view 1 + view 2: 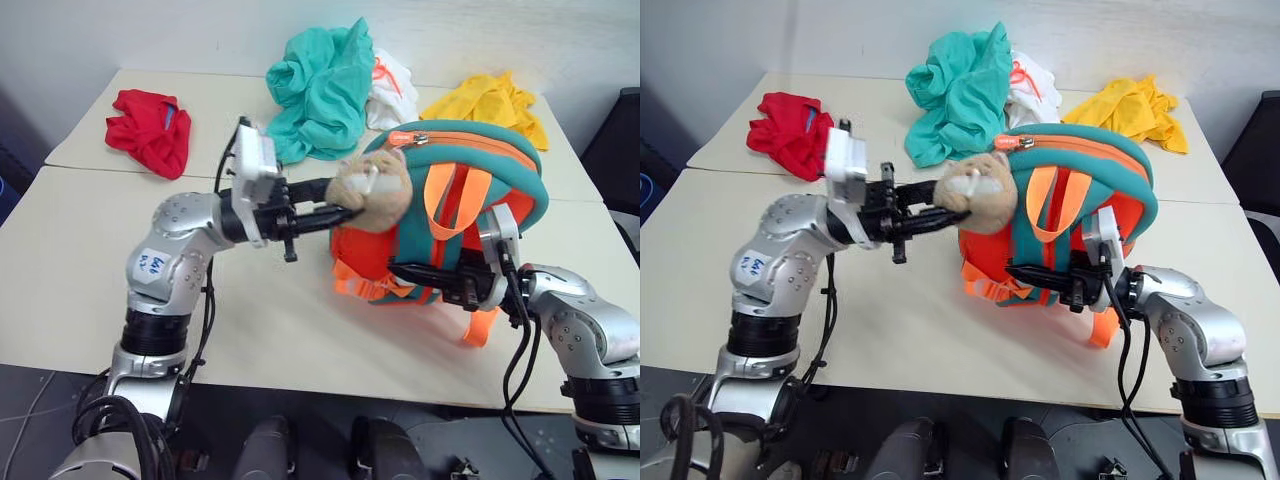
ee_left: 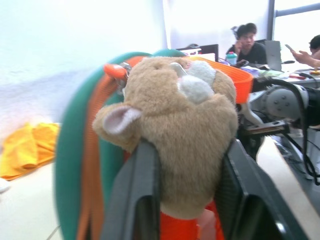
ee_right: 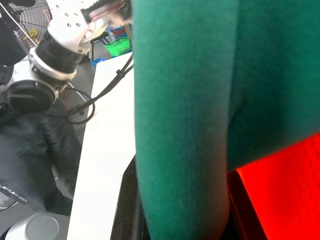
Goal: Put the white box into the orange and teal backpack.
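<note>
The orange and teal backpack [image 1: 470,170] stands up just right of the middle of the head view, on the pale table [image 1: 80,260]. Nearest, at the lower right, my right claw [image 1: 415,272] is pinched tight on the bag's low edge. I think that keeps it from tipping. A bit higher, at the middle, my left claw [image 1: 335,208] is squeezed on the plush cat face [image 1: 372,190], likely to pull the zip shut. I cannot tell where the white box is; it may be inside the bag. My left wrist view shows a black finger [image 2: 137,200] on each side of the fuzzy face, which the head view leaves unclear. My right wrist view shows the teal trim [image 3: 180,125] caught in my grip. Far back lie a red cloth [image 1: 150,128] at upper left, a teal cloth heap [image 1: 325,85] at top middle and a yellow cloth [image 1: 490,105] at upper right.
</note>
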`<move>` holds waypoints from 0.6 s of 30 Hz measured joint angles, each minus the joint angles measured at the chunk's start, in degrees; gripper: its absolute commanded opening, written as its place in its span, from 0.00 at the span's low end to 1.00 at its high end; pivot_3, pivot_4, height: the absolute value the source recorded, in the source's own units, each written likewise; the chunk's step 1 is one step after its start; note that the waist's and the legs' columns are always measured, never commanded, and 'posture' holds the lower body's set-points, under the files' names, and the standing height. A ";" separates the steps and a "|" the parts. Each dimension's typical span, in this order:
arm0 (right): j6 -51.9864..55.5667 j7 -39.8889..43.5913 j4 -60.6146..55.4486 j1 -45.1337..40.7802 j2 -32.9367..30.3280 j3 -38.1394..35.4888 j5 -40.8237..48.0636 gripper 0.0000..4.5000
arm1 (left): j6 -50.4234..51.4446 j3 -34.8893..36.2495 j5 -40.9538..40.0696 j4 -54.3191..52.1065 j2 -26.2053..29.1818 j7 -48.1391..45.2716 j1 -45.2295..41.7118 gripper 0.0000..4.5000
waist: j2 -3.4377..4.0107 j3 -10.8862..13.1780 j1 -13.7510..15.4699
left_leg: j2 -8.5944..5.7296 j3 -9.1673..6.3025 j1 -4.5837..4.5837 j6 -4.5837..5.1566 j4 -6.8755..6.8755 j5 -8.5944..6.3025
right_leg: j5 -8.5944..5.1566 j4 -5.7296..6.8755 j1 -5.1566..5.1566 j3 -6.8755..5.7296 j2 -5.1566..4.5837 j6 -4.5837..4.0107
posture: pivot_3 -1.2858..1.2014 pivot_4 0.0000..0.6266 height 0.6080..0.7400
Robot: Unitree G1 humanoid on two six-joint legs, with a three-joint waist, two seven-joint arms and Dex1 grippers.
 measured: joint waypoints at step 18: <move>-1.18 -3.22 -0.89 2.71 1.84 -0.22 0.04 0.01 | -15.51 -6.77 15.92 30.92 3.14 -2.42 2.92 0.18 | 0.06 -0.04 -0.05 | 0.00 0.11 0.03 0.01 0.00 -0.01 | 0.00 0.07 -0.06 0.01 0.01 0.00 | 0.52 0.24 1.00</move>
